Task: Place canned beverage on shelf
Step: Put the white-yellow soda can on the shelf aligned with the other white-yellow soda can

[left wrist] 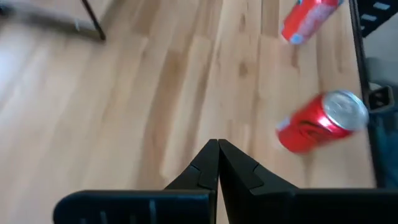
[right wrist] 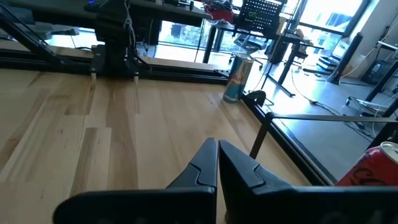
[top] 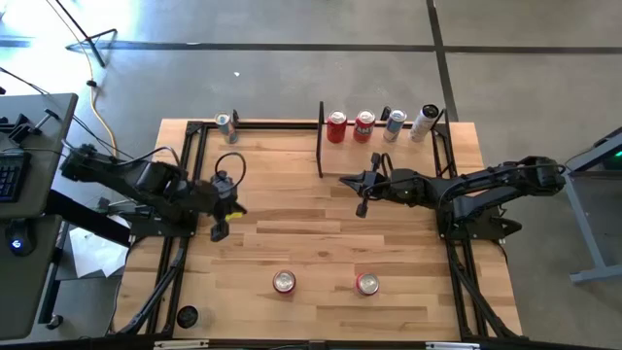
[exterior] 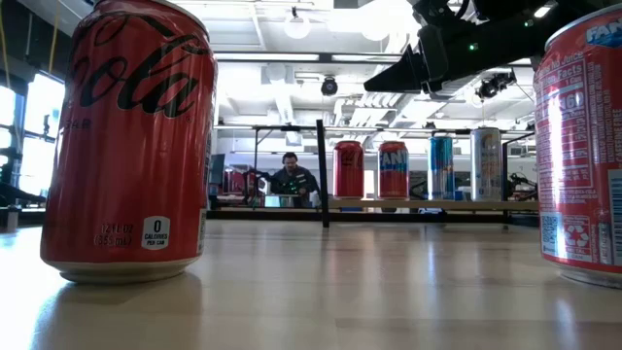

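Note:
Two red cans stand upright on the table near its front edge, one (top: 283, 282) to the left of the other (top: 366, 283); both fill the low view's sides (exterior: 131, 141) (exterior: 583, 146). The shelf (top: 282, 124) runs along the far edge, with an upright black divider (top: 321, 146). Right of the divider several cans stand on it, starting with a red one (top: 336, 126). A silver-blue can (top: 226, 123) stands on the table's far left corner. My left gripper (top: 219, 231) (left wrist: 217, 149) is shut and empty over the left middle of the table. My right gripper (top: 342, 179) (right wrist: 217, 149) is shut and empty, just in front of the divider.
Black frame rails (top: 190, 194) (top: 449, 185) run along the table's left and right sides. A small dark round thing (top: 187, 316) lies at the near left corner. Bare wood lies between the grippers and the two near cans. A person (exterior: 292, 177) sits in the room behind the shelf.

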Controlling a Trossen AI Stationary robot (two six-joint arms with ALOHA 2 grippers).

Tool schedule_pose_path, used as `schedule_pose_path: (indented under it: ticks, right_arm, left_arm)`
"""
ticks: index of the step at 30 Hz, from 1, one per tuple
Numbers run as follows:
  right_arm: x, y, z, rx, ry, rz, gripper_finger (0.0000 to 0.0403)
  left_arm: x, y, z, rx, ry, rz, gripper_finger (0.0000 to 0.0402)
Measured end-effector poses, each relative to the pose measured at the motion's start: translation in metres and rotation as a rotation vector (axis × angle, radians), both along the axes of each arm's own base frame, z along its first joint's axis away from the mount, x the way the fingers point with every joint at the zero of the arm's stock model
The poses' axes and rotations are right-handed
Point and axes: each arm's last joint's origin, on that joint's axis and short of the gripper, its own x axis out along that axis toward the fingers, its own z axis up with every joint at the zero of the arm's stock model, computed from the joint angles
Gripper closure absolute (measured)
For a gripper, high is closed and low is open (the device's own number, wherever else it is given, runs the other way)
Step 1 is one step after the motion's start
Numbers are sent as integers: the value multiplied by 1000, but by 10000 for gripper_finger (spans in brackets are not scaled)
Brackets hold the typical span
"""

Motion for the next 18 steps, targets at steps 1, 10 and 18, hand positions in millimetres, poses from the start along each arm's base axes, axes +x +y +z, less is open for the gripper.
schedule_pose_path:
  ticks: [1,10,18]
  right_arm:
    - [0,0,0,1,1,0,403]
    - [-1,0,-4,13,35,-2,403]
    - [-1,1,-6,-38,75,29,403]
  left_arm:
    - [-1,-5,5,-25,19,11,401]
    - [8,-62,30,-169,367,113,401]
    - [19,-127,29,-302,638,270,401]
